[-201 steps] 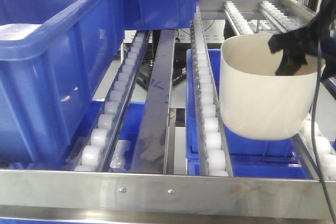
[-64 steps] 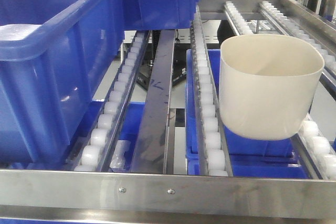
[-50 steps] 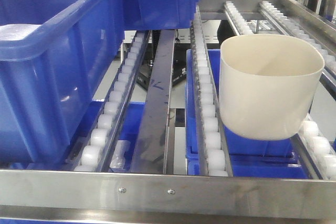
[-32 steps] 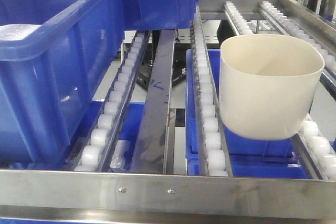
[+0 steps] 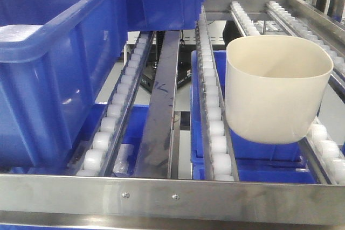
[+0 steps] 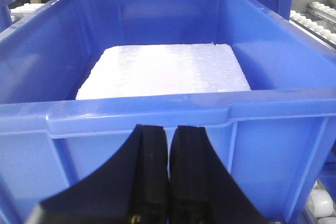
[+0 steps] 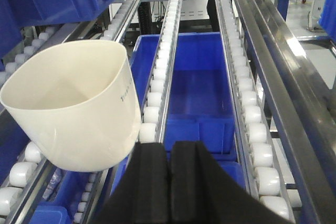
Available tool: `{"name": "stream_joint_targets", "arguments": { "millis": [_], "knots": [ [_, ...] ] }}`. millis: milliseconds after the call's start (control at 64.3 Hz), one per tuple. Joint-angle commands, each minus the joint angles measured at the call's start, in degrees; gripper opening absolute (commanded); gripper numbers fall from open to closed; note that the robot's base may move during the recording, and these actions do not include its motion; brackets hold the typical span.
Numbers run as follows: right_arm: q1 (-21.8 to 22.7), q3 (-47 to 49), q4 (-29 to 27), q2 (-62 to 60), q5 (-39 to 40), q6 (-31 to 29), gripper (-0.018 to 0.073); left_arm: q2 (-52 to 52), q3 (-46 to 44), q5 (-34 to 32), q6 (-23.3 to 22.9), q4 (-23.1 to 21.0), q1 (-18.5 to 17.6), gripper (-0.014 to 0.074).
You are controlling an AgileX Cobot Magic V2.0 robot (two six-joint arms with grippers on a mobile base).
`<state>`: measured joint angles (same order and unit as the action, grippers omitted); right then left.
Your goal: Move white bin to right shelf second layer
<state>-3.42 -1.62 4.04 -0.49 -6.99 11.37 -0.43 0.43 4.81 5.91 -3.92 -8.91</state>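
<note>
The cream-white bin (image 5: 275, 90) sits tilted on the white roller tracks (image 5: 213, 127) of the right shelf second layer, behind its steel front rail (image 5: 172, 192). Neither gripper shows in the front view. In the right wrist view the white bin (image 7: 73, 114) rests across the left tracks, and my right gripper (image 7: 170, 145) is shut and empty just to its lower right, apart from it. My left gripper (image 6: 168, 129) is shut and empty, facing the front wall of a blue crate (image 6: 157, 114).
The large blue crate (image 5: 48, 68) fills the left tracks and holds a white foam slab (image 6: 163, 69). Another blue crate (image 5: 253, 160) lies below the rollers, under the bin. More roller tracks (image 7: 247, 103) and a steel side rail (image 7: 283, 93) run to the right.
About seven seconds ago my right gripper was at the bin's right rim; it has since left the front view. The bin has stayed on the rollers over the last second.
</note>
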Motion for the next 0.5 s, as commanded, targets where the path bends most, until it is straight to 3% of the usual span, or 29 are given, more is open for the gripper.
{"name": "stream_joint_targets", "arguments": {
  "millis": [0, 482],
  "knots": [
    [0.3, 0.8, 0.8, -1.3, 5.4, -0.1, 0.0029, -0.8, 2.1, -4.8, -0.2, -0.3, -0.2, 0.0085],
    [0.3, 0.8, 0.8, -1.3, 5.3, -0.1, 0.0029, -0.8, 2.1, -4.8, -0.2, -0.3, -0.2, 0.0085]
  ]
}}
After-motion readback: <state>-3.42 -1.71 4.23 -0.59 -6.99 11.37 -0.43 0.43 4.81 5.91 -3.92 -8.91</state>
